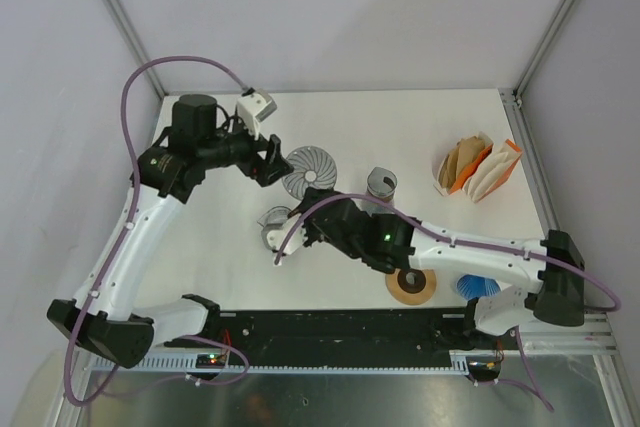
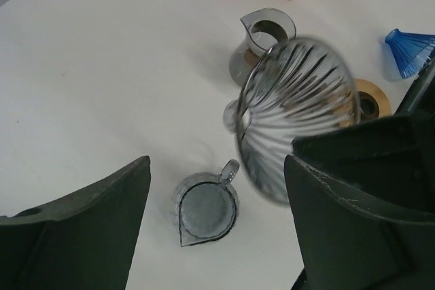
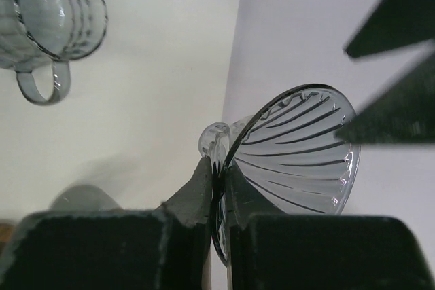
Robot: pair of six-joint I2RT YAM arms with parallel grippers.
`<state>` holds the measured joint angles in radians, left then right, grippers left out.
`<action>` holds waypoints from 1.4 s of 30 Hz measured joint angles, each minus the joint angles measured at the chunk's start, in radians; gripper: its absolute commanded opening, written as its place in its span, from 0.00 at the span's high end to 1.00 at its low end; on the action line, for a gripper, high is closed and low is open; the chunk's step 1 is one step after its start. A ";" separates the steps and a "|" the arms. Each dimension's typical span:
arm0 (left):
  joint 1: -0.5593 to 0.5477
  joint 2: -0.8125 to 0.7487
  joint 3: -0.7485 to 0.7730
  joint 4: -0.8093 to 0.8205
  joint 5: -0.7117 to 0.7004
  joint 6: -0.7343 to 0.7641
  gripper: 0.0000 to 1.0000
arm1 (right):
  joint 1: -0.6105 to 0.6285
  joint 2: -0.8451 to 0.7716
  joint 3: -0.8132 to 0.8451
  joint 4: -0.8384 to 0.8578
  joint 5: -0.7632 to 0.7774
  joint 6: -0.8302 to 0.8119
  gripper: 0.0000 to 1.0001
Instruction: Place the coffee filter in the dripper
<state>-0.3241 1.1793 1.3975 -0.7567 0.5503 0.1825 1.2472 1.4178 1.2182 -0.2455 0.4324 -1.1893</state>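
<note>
Your right gripper [image 3: 217, 168] pinches the glass dripper [image 3: 299, 144] by its rim, your left gripper [image 1: 272, 159] gapes empty, and you've yet to pick a coffee filter [image 1: 482, 169] from the holder [image 1: 455, 185].

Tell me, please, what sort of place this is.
Probably a robotics lab cell staged for coffee brewing: a white table boxed by metal posts and plain panels, a left arm and right arm bolted at its edge, plus a glass dripper and paper filters.

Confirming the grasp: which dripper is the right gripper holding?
The clear ribbed dripper, its rim pinched by the right gripper; the blue dripper sits apart, untouched.
</note>
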 measured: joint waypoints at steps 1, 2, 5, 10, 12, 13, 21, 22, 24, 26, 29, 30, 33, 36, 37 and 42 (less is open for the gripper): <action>-0.019 0.004 0.007 -0.005 -0.010 0.000 0.17 | 0.009 0.011 0.000 0.005 -0.004 -0.013 1.00; -0.037 0.009 0.017 -0.010 -0.025 0.000 0.17 | 0.017 0.021 0.000 0.010 -0.005 -0.022 1.00; -0.087 0.026 0.051 -0.016 -0.072 0.001 0.19 | 0.039 0.058 0.000 0.014 -0.009 -0.047 1.00; -0.158 0.045 0.066 -0.016 -0.194 0.014 0.34 | 0.045 0.085 0.000 0.015 -0.013 -0.064 1.00; -0.182 0.059 0.064 -0.016 -0.248 0.027 0.39 | 0.045 0.085 0.000 0.019 -0.012 -0.068 1.00; -0.194 0.069 0.061 -0.016 -0.284 0.035 0.40 | 0.045 0.085 0.000 0.023 -0.012 -0.069 1.00; -0.220 0.090 0.019 -0.022 -0.343 0.063 0.88 | 0.043 0.098 0.000 0.042 -0.021 -0.078 1.00; -0.223 0.090 0.014 -0.022 -0.338 0.068 0.94 | 0.043 0.099 0.000 0.040 -0.022 -0.075 1.00; -0.219 0.089 0.000 -0.031 -0.327 0.105 0.98 | 0.036 0.100 0.000 0.017 -0.022 -0.066 1.00; -0.208 0.088 -0.016 -0.031 -0.317 0.109 1.00 | 0.026 0.101 -0.001 0.004 -0.032 -0.053 1.00; -0.197 0.088 -0.039 -0.023 -0.301 0.107 1.00 | 0.016 0.103 -0.002 -0.013 -0.058 -0.023 0.92; -0.190 0.089 -0.045 -0.020 -0.293 0.106 1.00 | 0.015 0.104 -0.002 -0.014 -0.066 -0.013 0.85; -0.150 0.090 -0.058 -0.020 -0.247 0.092 1.00 | 0.008 0.115 -0.002 -0.010 -0.076 0.023 0.63; -0.087 0.102 -0.066 -0.018 -0.213 0.069 1.00 | -0.003 0.127 -0.003 0.041 -0.080 0.063 0.52; -0.062 0.108 -0.070 -0.016 -0.203 0.060 1.00 | -0.003 0.127 -0.003 0.058 -0.083 0.074 0.50; 0.029 0.131 -0.100 -0.017 -0.174 0.045 1.00 | -0.003 0.127 -0.001 0.144 -0.106 0.130 0.41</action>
<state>-0.2955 1.3102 1.2976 -0.7738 0.3759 0.2272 1.2442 1.5448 1.2171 -0.1013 0.3264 -1.0592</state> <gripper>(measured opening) 0.047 0.547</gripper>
